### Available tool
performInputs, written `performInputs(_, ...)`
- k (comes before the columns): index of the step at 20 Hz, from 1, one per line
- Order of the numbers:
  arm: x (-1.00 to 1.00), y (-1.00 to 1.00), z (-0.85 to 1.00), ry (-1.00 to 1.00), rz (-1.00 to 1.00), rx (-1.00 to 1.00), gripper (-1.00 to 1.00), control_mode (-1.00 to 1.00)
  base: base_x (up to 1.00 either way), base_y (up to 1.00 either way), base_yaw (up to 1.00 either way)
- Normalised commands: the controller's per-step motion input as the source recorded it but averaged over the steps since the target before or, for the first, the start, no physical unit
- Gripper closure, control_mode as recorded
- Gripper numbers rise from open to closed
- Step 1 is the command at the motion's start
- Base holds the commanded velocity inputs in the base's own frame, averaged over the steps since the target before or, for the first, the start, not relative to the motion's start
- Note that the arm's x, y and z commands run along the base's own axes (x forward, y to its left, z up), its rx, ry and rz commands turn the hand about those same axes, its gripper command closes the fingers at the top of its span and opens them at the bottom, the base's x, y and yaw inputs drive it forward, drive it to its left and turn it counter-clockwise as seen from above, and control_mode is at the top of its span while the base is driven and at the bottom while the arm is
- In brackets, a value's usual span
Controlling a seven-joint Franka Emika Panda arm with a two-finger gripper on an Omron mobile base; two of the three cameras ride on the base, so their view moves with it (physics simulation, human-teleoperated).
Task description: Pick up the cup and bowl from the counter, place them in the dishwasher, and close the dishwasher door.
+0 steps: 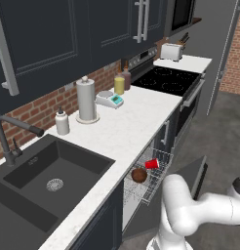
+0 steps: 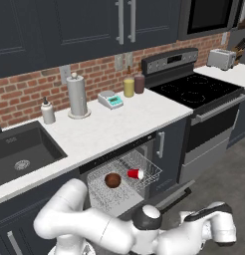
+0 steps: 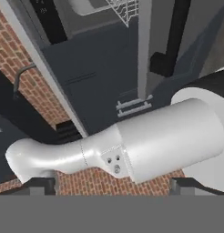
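The red cup [image 1: 151, 164] [image 2: 135, 174] lies on its side in the pulled-out wire rack [image 1: 160, 179] [image 2: 146, 164] of the dishwasher. The dark brown bowl [image 1: 139, 175] [image 2: 112, 180] sits in the same rack, just left of the cup. The dishwasher door [image 1: 192, 178] [image 2: 168, 196] hangs open in front of the rack, tilted down toward the floor. The white counter [image 1: 127, 127] [image 2: 109, 129] carries neither cup nor bowl. My arm bends low beside the door. In the hand view my gripper [image 3: 116, 185] is open, its fingertips [image 3: 41, 184] far apart with nothing between them, pointing at my own white arm.
On the counter stand a paper towel roll [image 1: 86, 100], a soap bottle [image 1: 62, 122], a small scale [image 1: 110, 99] and a yellow bottle [image 1: 119, 85]. The black sink [image 1: 49, 180] lies to the left, the stove [image 1: 166, 80] and a toaster [image 1: 171, 51] to the right.
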Motion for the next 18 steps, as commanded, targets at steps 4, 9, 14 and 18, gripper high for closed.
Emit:
performInputs(4,0.0,0.0,-0.21,-0.51,0.09,0.29,-1.0,-1.0,0.0,0.0,0.0)
performInputs(9,0.0,0.05,-0.07,-0.47,0.01,0.2,-1.0,-1.0,0.0,0.0,0.0)
performInputs(14,0.03,0.33,-0.21,-0.37,-0.08,0.01,-1.0,-1.0,0.0,0.0,0.0)
performInputs(18,0.16,0.2,-0.48,-0.23,-0.24,0.0,-1.0,-1.0,0.0,0.0,0.0)
